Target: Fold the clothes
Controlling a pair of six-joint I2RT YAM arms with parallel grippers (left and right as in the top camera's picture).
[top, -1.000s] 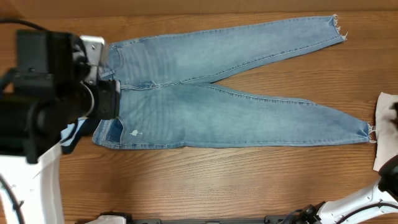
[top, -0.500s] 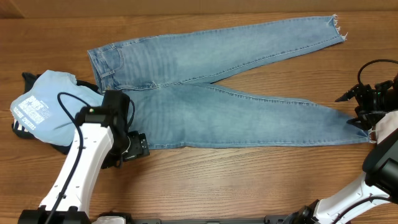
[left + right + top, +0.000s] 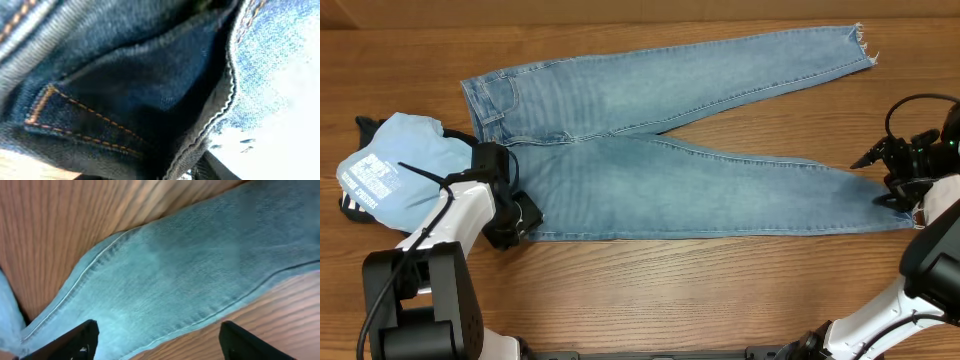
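Observation:
Long light-blue jeans [image 3: 650, 150] lie flat, waist at the left, frayed hems at the right. My left gripper [image 3: 518, 220] sits at the waistband's near corner. Its wrist view is filled with dark inner denim [image 3: 150, 85] and orange stitching, with the fold running down between the jaws, and it is still partly open, closing on the waistband. My right gripper [image 3: 875, 180] is open just above the near leg, close to its hem [image 3: 910, 210]. Both fingers [image 3: 75, 340] straddle the denim [image 3: 190, 265]. A sky-blue white-printed shirt [image 3: 395, 170] lies on a dark garment [image 3: 358, 127] at the left.
The wooden table [image 3: 670, 290] extends in front of the jeans. The left arm's white link [image 3: 440, 225] reaches up from the near left. The right arm [image 3: 935, 250] rises along the right edge and hides what lies there.
My left gripper moved down from high above the waist onto the waistband's near corner. My right gripper shifted left over the near leg.

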